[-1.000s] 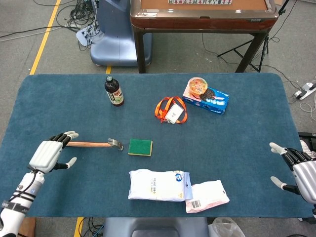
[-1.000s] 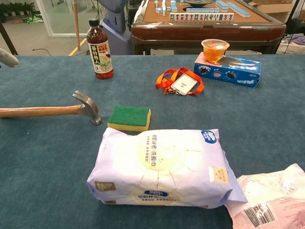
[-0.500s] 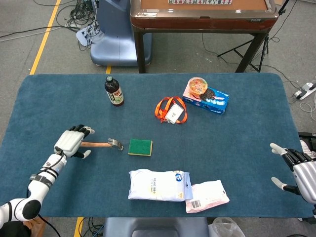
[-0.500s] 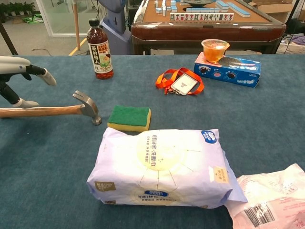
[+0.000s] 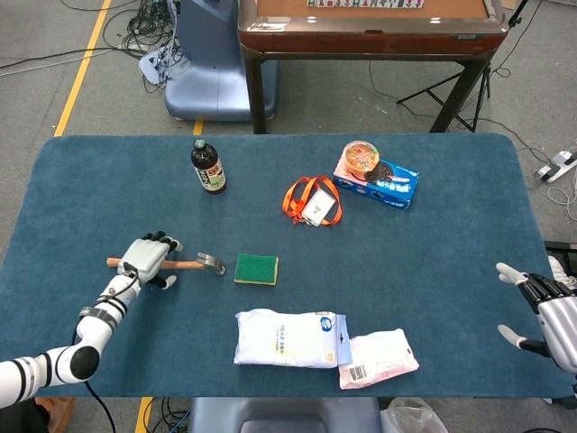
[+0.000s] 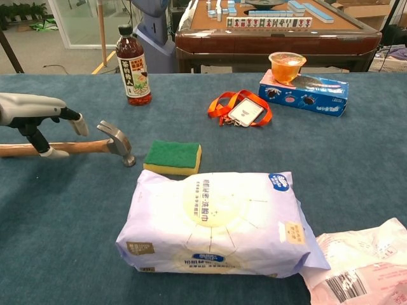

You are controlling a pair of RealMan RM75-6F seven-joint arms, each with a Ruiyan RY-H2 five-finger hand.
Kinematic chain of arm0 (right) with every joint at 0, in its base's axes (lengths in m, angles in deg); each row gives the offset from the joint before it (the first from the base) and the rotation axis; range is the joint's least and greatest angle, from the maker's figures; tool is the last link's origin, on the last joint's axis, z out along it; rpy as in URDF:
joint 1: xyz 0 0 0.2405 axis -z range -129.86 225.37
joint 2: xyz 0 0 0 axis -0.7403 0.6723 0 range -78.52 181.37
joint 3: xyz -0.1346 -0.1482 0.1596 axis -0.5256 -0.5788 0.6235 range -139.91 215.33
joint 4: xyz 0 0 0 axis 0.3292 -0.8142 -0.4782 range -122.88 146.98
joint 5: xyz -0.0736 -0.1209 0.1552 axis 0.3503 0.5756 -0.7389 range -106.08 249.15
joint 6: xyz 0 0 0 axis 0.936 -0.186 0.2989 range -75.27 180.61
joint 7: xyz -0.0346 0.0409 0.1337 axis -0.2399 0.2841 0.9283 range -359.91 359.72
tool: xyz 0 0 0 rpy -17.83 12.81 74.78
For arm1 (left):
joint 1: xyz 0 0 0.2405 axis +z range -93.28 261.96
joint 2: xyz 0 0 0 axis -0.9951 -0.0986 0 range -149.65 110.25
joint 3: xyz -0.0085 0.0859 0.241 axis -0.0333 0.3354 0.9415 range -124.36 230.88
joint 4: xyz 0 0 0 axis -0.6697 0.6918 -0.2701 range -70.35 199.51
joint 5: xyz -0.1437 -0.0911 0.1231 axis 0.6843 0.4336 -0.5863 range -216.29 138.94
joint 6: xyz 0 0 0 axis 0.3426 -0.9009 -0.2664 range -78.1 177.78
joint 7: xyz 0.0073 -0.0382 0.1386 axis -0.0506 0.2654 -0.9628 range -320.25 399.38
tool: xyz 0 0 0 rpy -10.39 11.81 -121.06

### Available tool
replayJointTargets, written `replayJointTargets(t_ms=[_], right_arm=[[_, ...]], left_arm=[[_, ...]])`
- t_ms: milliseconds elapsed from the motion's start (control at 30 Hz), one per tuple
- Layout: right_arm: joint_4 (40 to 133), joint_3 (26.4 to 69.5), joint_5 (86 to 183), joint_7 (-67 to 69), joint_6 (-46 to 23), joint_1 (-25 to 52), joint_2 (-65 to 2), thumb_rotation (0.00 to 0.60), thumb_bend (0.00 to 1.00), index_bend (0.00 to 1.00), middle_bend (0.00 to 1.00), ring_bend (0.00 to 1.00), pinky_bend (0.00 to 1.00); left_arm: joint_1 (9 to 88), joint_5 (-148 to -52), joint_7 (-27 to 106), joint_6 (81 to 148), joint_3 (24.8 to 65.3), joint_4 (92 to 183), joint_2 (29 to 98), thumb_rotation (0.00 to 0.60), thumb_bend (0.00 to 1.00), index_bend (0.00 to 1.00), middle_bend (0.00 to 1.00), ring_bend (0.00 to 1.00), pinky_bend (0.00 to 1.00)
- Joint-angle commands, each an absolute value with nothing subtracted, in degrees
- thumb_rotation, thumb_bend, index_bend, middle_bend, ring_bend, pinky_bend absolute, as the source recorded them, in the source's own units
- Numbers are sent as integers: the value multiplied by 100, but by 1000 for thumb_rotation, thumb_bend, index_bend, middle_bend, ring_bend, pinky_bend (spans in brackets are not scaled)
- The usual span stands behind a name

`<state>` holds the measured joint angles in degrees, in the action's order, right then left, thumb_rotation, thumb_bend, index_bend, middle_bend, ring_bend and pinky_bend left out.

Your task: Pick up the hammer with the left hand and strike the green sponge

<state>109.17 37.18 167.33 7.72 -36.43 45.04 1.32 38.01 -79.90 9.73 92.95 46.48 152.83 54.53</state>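
The hammer (image 5: 187, 264) lies flat on the blue table, wooden handle to the left and steel head (image 6: 117, 142) just left of the green sponge (image 5: 256, 269). My left hand (image 5: 148, 257) hovers over the middle of the handle, fingers (image 6: 79, 124) reaching past its far side and the thumb down at its near side; it does not grip the handle (image 6: 86, 147). The sponge (image 6: 173, 156) lies flat, green face up. At the table's right edge my right hand (image 5: 548, 311) is spread and holds nothing; the chest view does not show it.
A dark bottle (image 5: 207, 168) stands behind the hammer. An orange lanyard with a badge (image 5: 313, 200) and a blue box with a cup on it (image 5: 377, 180) lie further back. A white wipes pack (image 5: 287, 338) and a pink packet (image 5: 379, 358) sit near the front edge.
My left hand has travelled right along the handle toward the hammer head and dropped onto it. Hammer, sponge and right hand have stayed where they were.
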Motion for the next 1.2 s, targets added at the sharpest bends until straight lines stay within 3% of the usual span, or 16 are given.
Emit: replayJointTargets(t_ms=[33,1200], right_arm=[[10908,3714,16727,779,-3646,4514,133,600,127,169,300,262,380],[10897,3725,16685,805,-3659,4562,145,600,127,169,300,262,379]], left_arm=[[3680,-7834,906,9269,4731,15178,5553,600,268,264,233,78,101],[3289,-7664,1104,9307,5133,14923,5767,600,433,395,386,184,101]])
